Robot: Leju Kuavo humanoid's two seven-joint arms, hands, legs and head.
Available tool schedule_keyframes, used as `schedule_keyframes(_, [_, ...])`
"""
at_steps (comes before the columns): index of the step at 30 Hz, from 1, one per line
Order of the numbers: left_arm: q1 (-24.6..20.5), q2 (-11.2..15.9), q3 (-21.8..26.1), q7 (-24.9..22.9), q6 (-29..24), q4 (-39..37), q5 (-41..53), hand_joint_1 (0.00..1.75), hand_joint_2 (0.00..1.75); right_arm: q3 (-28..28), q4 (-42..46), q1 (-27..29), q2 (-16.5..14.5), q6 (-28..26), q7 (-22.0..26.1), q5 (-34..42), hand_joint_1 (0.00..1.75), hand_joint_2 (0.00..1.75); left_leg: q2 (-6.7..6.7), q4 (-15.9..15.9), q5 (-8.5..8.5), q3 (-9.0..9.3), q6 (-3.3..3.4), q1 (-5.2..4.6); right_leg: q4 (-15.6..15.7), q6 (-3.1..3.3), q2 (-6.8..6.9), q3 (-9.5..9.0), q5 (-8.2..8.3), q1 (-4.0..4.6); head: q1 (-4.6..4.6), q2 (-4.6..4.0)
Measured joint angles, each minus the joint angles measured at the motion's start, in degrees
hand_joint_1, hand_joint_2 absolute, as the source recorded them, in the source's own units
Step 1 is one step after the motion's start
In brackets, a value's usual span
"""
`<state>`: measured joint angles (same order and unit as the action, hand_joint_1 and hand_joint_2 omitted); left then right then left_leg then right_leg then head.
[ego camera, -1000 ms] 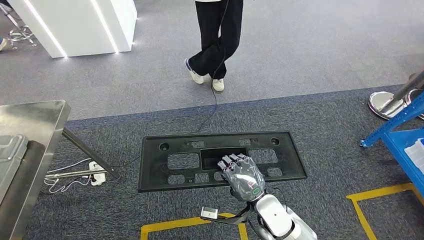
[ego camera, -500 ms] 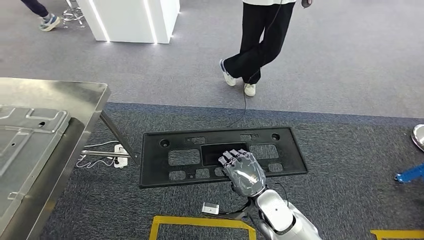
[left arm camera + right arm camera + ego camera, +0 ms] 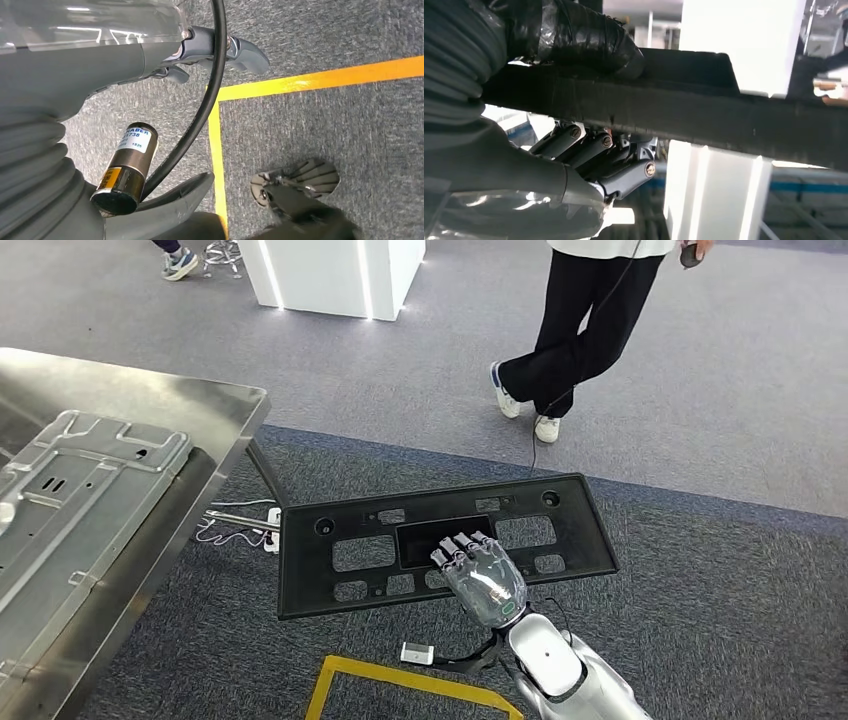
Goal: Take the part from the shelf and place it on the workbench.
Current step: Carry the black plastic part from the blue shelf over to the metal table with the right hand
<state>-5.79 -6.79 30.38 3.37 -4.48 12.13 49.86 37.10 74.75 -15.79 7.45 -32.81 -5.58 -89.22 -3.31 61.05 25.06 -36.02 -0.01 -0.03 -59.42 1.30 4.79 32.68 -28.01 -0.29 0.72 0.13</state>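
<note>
The part is a flat black plastic panel (image 3: 305, 540) with several cut-outs, held level above the carpet in the head view. My right hand (image 3: 482, 580) grips its near edge, fingers lying on the top face. In the right wrist view the panel's edge (image 3: 724, 115) runs across, with the thumb (image 3: 584, 35) on one face and the fingers (image 3: 589, 150) on the other. The steel workbench (image 3: 200, 405) stands at the left, its corner a short way from the panel's left end. My left hand (image 3: 100, 55) hangs over the floor and holds nothing.
A stamped metal sheet (image 3: 80, 490) lies on the workbench. A person (image 3: 585, 330) in dark trousers stands just beyond the panel, with a cable trailing down. A white pillar (image 3: 335, 275) stands at the back. Yellow floor tape (image 3: 400, 680) and a power strip (image 3: 270, 515) lie below.
The camera has turned left: the workbench fills more of the left side and the blue shelf has left the picture. My right hand still holds the panel the same way.
</note>
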Motion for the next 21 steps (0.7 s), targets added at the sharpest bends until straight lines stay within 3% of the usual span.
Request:
schedule_keyframes(2, [0.0, 0.1, 0.1, 0.0, -0.1, 0.0, 0.0, 0.0, 1.75, 0.7, -0.2, -0.3, 0.3, -1.3, -0.7, -0.5, 1.62, 1.75, -0.74, -2.3, -0.07, 0.95, 0.61, -0.56, 0.1, -0.54, 1.06, -0.21, -0.24, 0.22, -0.03, 0.0])
schedule_keyframes(4, [0.2, 0.2, 0.2, 0.1, -0.1, 0.0, 0.0, 0.0, 1.75, 1.3, -0.2, -0.4, 0.4, -1.9, -0.8, -0.6, 1.62, 1.75, 0.69, -2.8, -0.31, 1.11, 1.17, -0.42, 0.1, -1.13, 1.76, -0.55, -0.56, 0.16, -0.03, 0.0])
schedule_keyframes(6, [0.4, 0.3, 0.4, 0.2, -0.1, 0.0, 0.0, 0.0, 1.75, 1.8, -0.3, -0.5, 0.5, -2.2, -0.9, -0.6, 1.62, 1.75, 1.97, -3.4, -0.66, 1.54, 1.87, -0.08, -2.2, -1.7, -0.44, 0.23, -2.26, -0.06, -0.06, 0.0])
schedule_keyframes(8, [0.3, 0.3, 0.5, 0.4, -0.1, 0.0, 0.0, 0.0, 1.75, 2.2, -0.4, -0.5, 0.7, -2.5, -0.9, -0.4, 1.62, 1.75, 3.21, -3.6, -0.82, 1.65, 2.36, 0.06, -8.8, -1.96, -3.63, 3.46, -5.55, -0.3, -0.09, 0.0])
schedule_keyframes(10, [0.1, 0.3, 0.5, 0.4, -0.1, 0.0, 0.0, 0.0, 1.75, 2.6, -0.6, -0.3, 0.8, -2.6, -0.8, -0.3, 1.62, 1.75, 4.68, -3.5, -0.79, 1.6, 2.53, 0.02, -15.0, -2.06, -4.56, 6.85, -7.42, -0.38, -0.1, 0.0])
schedule_keyframes(11, [0.2, 0.3, 0.5, 0.5, 0.0, 0.0, 0.0, 0.0, 1.75, 2.7, -0.8, -0.2, 0.9, -2.6, -0.8, -0.2, 1.62, 1.75, 5.49, -3.3, -0.74, 1.6, 2.52, 0.02, -15.5, -2.06, -4.68, 7.39, -6.75, -0.41, -0.1, 0.0])
schedule_keyframes(13, [0.3, 0.3, 0.5, 0.5, 0.1, 0.0, 0.0, 0.0, 1.75, 3.0, -0.9, -0.1, 1.0, -2.6, -0.8, -0.2, 1.62, 1.75, 7.05, -2.9, -0.56, 1.61, 2.28, 0.09, -10.3, -1.98, -5.33, 5.49, -2.69, -0.55, -0.1, 0.0])
schedule_keyframes(15, [0.4, 0.2, 0.5, 0.5, 0.1, 0.0, 0.0, 0.0, 1.75, 3.1, -0.9, -0.2, 1.0, -2.6, -0.8, -0.2, 1.62, 1.75, 8.37, -2.3, -0.25, 1.36, 1.81, 0.06, -3.6, -1.83, -7.35, 2.68, 0.28, -0.76, -0.09, 0.0])
schedule_keyframes(17, [0.4, 0.2, 0.5, 0.5, 0.1, 0.0, 0.0, 0.0, 1.75, 3.3, -0.9, -0.1, 1.1, -2.7, -0.7, -0.2, 1.62, 1.75, 9.46, -2.0, -0.21, 0.95, 1.14, 0.09, -1.2, -1.51, -8.29, 1.69, 0.63, -0.72, -0.08, 0.0])
schedule_keyframes(19, [0.6, 0.2, 0.6, 0.6, 0.1, 0.0, 0.1, 0.0, 1.75, 3.3, -0.8, -0.1, 1.1, -2.7, -0.4, -0.3, 1.62, 1.75, 10.07, -2.1, -0.29, 0.68, 0.44, 0.27, -0.8, -0.83, -7.23, 1.45, 0.91, -0.64, -0.08, 0.0])
schedule_keyframes(21, [0.7, 0.3, 0.6, 0.6, 0.0, 0.0, 0.2, 0.0, 1.75, 3.3, -0.6, 0.0, 1.1, -2.8, -0.3, -0.3, 1.62, 1.75, 7.96, -0.2, 0.98, -0.17, -0.14, 0.24, -0.1, -0.09, -6.09, 1.05, 1.19, -0.7, -0.03, 0.0])
